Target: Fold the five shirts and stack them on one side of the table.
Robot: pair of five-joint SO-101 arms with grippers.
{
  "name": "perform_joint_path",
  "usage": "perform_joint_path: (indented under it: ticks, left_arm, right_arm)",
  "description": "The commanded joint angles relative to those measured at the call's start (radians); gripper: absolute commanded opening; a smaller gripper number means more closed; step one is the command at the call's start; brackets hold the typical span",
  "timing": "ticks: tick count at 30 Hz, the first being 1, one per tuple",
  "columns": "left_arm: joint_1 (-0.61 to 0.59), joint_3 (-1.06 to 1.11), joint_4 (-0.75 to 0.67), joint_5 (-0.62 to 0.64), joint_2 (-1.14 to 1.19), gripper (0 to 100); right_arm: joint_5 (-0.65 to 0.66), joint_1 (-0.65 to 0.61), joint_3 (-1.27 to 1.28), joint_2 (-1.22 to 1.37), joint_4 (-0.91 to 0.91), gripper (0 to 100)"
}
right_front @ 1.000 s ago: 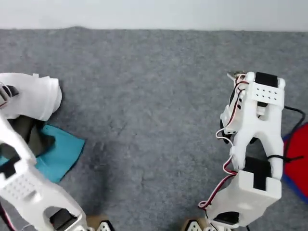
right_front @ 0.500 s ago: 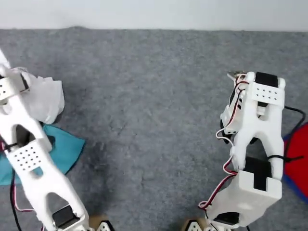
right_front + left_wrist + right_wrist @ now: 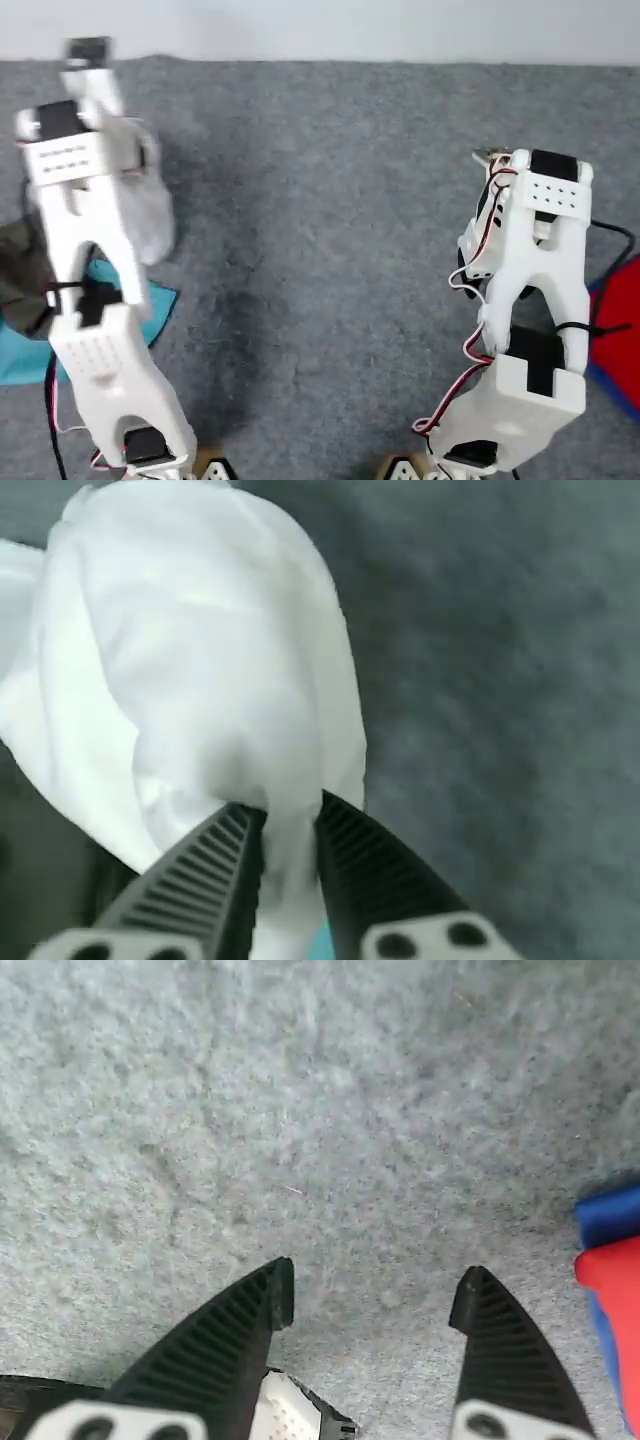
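Left claw [image 3: 290, 830] is pinched tight on a fold of the crumpled white fabric shirt [image 3: 200, 650]. The shirt is bunched up over the far-left part of the grey felt surface [image 3: 330, 200]. Beside that arm a flat teal cloth shirt [image 3: 20, 358] lies on the surface, and a dark crumpled shirt [image 3: 18, 270] touches its far side. Right claw [image 3: 370, 1300] is partly open, holding nothing, low over bare felt on the right side. A red fabric shirt [image 3: 612, 1290] with a blue cloth piece [image 3: 605, 1215] against it lies near that claw, at the right edge.
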Motion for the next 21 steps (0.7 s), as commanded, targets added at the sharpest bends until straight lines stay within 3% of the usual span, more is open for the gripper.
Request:
perform_joint_path:
  ticks: [1, 12, 17, 21]
  left_arm:
    - [0.196, 0.335, 0.034, -0.009, -0.301, 1]
    - [0.667, 0.759, 0.034, -0.009, -0.637, 1]
    - [0.697, 0.789, 0.034, 0.043, -0.654, 4]
    - [0.626, 0.786, 0.034, 0.218, -0.661, 26]
  right_arm:
    - [-0.012, -0.004, -0.003, -0.047, 0.041, 26.6]
    - [-0.009, -0.005, -0.003, -0.047, 0.041, 26.6]
    - [-0.008, -0.008, -0.003, -0.047, 0.041, 26.7]
    - [-0.005, -0.013, 0.012, -0.047, 0.041, 27.0]
